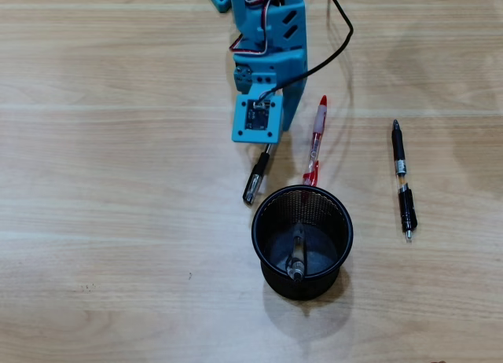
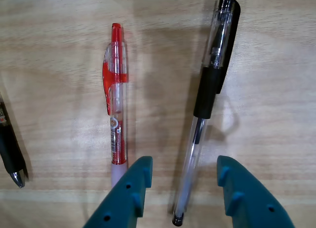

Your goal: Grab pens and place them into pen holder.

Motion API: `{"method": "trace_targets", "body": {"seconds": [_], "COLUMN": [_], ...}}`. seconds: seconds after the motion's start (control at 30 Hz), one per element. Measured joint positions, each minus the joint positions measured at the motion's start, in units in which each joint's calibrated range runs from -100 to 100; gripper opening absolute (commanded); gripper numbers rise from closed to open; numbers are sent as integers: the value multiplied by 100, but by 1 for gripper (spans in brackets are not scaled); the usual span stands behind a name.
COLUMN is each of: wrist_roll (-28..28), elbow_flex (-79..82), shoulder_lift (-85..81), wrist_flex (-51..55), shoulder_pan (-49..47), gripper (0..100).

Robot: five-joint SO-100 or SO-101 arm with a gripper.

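In the wrist view my gripper [image 2: 183, 164] is open just above the table, its teal fingers [image 2: 138, 188] on either side of the tail end of a clear pen with a black cap [image 2: 207, 90]. A red pen [image 2: 117, 104] lies parallel to it on the left, just outside the left finger. From overhead, the clear pen [image 1: 255, 178] pokes out from under the blue wrist [image 1: 255, 115], which hides the fingers. The red pen [image 1: 317, 139] lies to its right. The black mesh pen holder [image 1: 306, 288] stands just below them, with a grey pen [image 1: 297, 253] inside. A black and clear pen [image 1: 403, 178] lies further right.
The blue arm [image 1: 271, 41] comes in from the top edge with a black cable [image 1: 342, 33] looping on its right. The tip of the black and clear pen [image 2: 11, 156] shows at the wrist view's left edge. Bare wooden table [image 1: 118, 221] surrounds everything.
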Motion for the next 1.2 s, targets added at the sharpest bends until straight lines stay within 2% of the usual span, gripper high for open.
{"method": "trace_targets", "body": {"seconds": [0.5,0.8,1.03,1.2], "wrist_roll": [0,-16,-21,-26], "elbow_flex": [-524,-639,-666,-657], "shoulder_lift": [1425,1671,1696,1713], "wrist_flex": [0,0,-9,-9], "shoulder_pan": [36,54,108,72], "gripper": [15,15,2,2]}}
